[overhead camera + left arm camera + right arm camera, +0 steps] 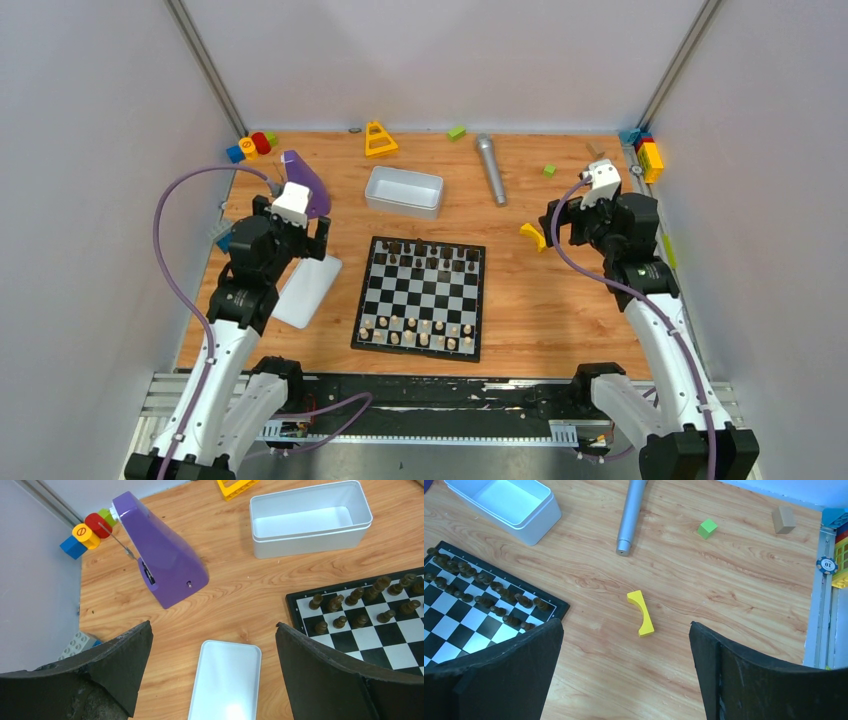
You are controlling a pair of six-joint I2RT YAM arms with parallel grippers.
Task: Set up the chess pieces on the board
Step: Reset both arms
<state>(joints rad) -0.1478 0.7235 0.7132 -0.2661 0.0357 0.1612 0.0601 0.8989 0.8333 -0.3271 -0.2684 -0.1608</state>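
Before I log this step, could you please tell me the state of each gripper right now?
Left gripper: open, holding nothing.
Right gripper: open, holding nothing.

Checkered board (421, 297) flat, chess pieces (418, 330) (both ends) lined up

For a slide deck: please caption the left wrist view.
Open left gripper above a white rectangular lid, flanked by a purple metronome and dark brown wooden pieces on the checkered chessboard.
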